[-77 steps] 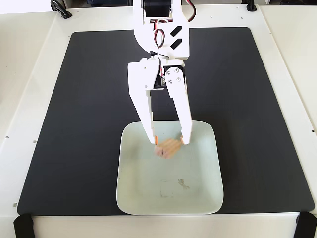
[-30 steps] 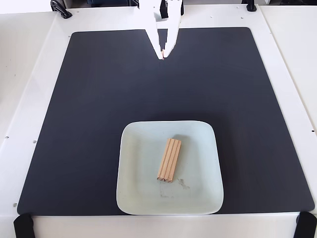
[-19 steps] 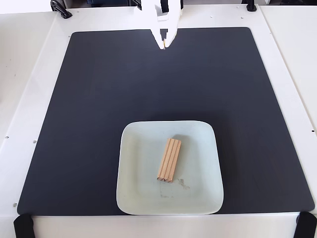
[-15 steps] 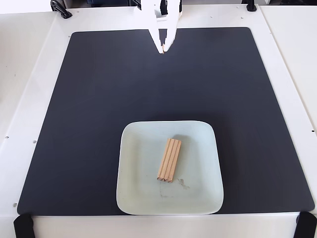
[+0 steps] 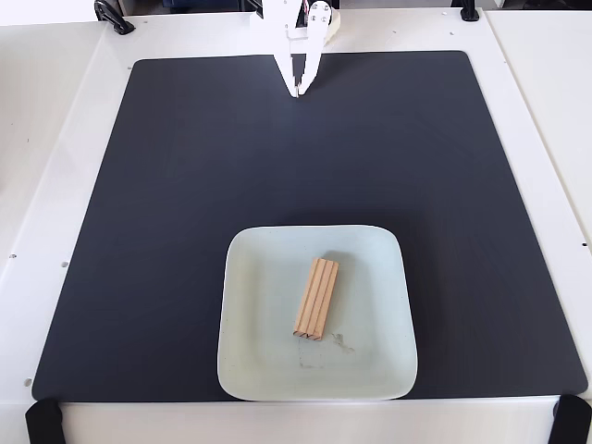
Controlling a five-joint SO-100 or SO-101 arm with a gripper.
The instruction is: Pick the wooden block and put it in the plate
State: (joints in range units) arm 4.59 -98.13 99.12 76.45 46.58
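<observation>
A: What sits nearest the front edge?
B: The plate, on the black mat, at the middle of the worktop's front edge. The wooden block lies flat inside it, near its centre.
A: And farther back?
B: At the middle of the back edge, the white gripper points down, fingers together, empty, well apart from the plate

The white pincer points down at the view's top edge, its fingertips together.
</observation>
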